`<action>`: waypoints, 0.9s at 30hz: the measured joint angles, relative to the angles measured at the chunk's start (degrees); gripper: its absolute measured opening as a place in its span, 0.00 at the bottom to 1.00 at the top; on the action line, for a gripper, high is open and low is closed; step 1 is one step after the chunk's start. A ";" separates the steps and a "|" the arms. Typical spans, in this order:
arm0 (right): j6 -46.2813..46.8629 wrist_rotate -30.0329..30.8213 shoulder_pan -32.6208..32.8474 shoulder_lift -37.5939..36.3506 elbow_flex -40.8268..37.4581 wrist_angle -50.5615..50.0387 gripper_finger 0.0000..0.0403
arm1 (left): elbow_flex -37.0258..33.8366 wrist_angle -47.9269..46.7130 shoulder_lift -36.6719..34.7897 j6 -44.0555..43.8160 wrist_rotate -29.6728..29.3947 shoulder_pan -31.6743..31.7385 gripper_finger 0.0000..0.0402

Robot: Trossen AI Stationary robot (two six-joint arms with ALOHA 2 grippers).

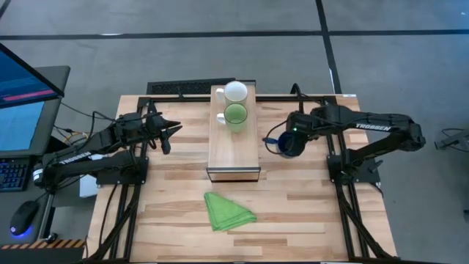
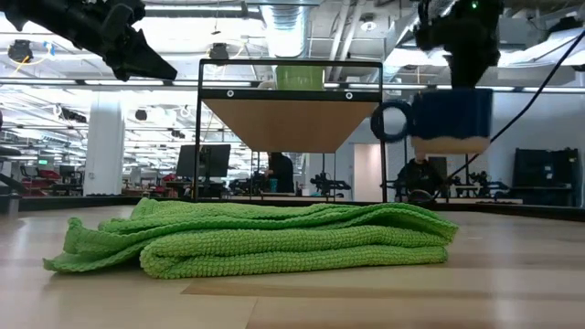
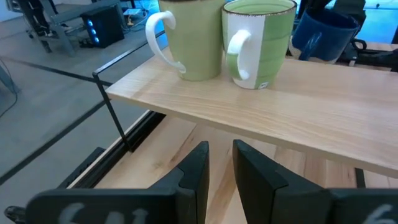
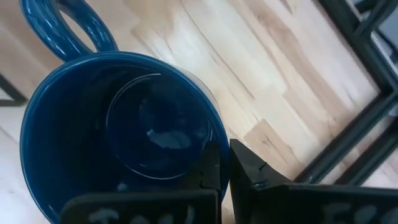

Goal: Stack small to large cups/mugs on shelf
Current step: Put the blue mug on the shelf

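Observation:
The light-wood shelf (image 1: 234, 139) lies in the middle of the table. The olive-green mug (image 1: 235, 92) stands on the far end of its top, and the light green mug (image 1: 235, 115) stands upright just nearer. My right gripper (image 1: 294, 138) is shut on the dark blue mug (image 1: 288, 144), right of the shelf and above the table. In the low view the blue mug (image 2: 448, 117) hangs about level with the shelf top (image 2: 291, 96). My left gripper (image 1: 173, 133) hovers left of the shelf, slightly open and empty, pointing at the light green mug (image 3: 261, 40). My right gripper holds the blue mug by its rim wall (image 4: 210, 134), on the side away from the handle (image 4: 68, 31). One finger is inside the mug and one is outside. The fingers come from above, pointing down. The mug is upright and lifted clear, its handle (image 2: 391, 121) toward the shelf.
A folded green cloth (image 1: 229, 211) lies on the table in front of the shelf's near end. A black frame rail (image 1: 183, 89) runs along the far edge. A monitor and a keyboard (image 1: 15, 172) stand off the table's left side. Bare tabletop (image 1: 308, 205) lies at the near right.

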 joint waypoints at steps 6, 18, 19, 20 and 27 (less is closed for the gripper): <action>-2.39 0.01 0.00 0.01 5.36 0.09 0.05 | 0.00 0.00 0.02 -0.61 0.00 0.00 0.16; -6.96 -0.35 0.13 5.32 17.00 0.53 0.05 | 0.00 0.07 0.02 -0.66 0.00 0.00 0.16; -7.76 -0.36 0.25 6.57 18.18 0.53 0.05 | 0.00 0.09 0.00 -0.87 0.00 0.00 0.16; -8.87 -0.73 0.28 7.93 19.57 0.22 0.05 | 0.00 0.10 0.00 -1.27 0.00 0.00 0.16; -13.88 -3.89 0.39 17.84 30.45 -2.14 0.05 | 0.00 -0.32 0.01 -1.65 0.01 0.00 0.16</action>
